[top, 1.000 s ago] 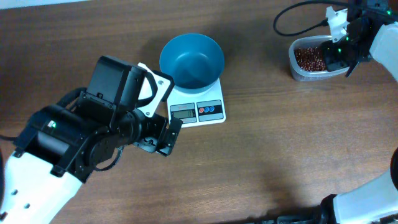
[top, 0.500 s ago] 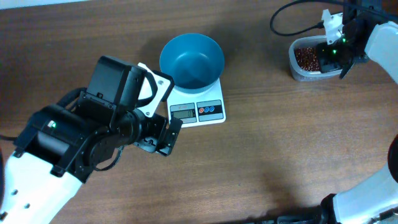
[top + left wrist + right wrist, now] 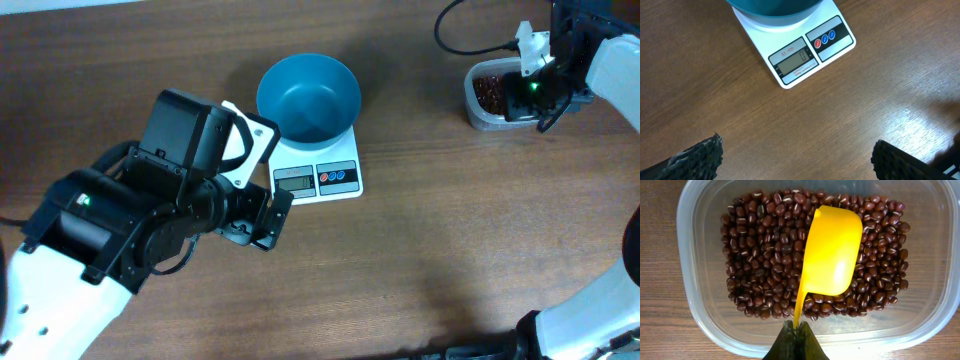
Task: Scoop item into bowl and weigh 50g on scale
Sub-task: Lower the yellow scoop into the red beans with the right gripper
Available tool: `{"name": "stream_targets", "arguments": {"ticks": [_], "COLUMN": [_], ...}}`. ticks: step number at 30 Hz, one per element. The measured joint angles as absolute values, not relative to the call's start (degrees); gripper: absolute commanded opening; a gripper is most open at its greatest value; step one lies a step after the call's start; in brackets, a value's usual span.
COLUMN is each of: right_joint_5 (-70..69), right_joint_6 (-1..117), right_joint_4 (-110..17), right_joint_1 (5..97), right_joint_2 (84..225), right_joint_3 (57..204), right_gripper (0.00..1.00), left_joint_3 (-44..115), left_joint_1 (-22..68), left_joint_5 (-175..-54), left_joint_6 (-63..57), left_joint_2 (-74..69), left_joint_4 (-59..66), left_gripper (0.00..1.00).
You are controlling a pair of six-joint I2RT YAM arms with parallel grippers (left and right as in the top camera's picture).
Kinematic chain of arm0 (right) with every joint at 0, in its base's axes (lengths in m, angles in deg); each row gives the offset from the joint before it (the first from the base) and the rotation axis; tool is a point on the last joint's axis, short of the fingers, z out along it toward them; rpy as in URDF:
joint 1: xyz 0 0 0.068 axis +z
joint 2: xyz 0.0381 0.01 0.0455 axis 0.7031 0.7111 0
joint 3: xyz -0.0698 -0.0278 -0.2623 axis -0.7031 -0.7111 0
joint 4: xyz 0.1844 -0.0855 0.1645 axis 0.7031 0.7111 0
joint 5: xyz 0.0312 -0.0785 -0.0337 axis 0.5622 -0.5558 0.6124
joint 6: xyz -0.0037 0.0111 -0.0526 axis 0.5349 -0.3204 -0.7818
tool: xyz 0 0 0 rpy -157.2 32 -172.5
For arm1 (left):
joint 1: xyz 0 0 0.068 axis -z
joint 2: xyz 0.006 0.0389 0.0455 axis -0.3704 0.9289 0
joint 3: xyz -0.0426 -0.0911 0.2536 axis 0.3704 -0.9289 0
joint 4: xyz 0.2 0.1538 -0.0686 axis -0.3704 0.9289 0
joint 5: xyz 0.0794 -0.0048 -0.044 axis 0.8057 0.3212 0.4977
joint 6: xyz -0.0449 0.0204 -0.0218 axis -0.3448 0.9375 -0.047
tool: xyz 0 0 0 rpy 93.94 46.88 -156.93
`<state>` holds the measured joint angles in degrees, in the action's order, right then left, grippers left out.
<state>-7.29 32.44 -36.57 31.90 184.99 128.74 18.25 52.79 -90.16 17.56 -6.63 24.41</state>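
Beans (image 3: 765, 255) in clear tub (image 3: 702, 280) (yellow scoop (image 3: 832, 250) above, right gripper (image 3: 795, 340) clamped on handle); bowl (image 3: 308, 95) on scale (image 3: 317, 178); left gripper (image 3: 797, 160) apart

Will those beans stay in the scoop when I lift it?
Likely to roll: the beans are small, rounded, smooth and loose. The scoop is pinched only at its thin handle end by the right claw, so it may twist.
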Motion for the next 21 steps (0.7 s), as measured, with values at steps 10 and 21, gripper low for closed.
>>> {"name": "stream_targets", "arguments": {"ticks": [10, 21], "right_joint_5": [-0.7, 20.9], "right_joint_6": [36.9, 41.1], "right_joint_4": [-33.1, -32.3], "right_joint_1": [29.2, 17.7], "right_joint_2": [185.0, 186.5], "right_joint_3": [130.1, 130.1], "right_gripper": [0.04, 0.04], "left_joint_3": [18.3, 18.3], "left_joint_1": [52.8, 52.8], "left_joint_5": [-90.2, -90.2], "left_joint_6": [17.6, 17.6], "left_joint_2": [-6.6, -6.6], "left_joint_4": [24.4, 24.4], "left_gripper": [0.99, 0.99]}}
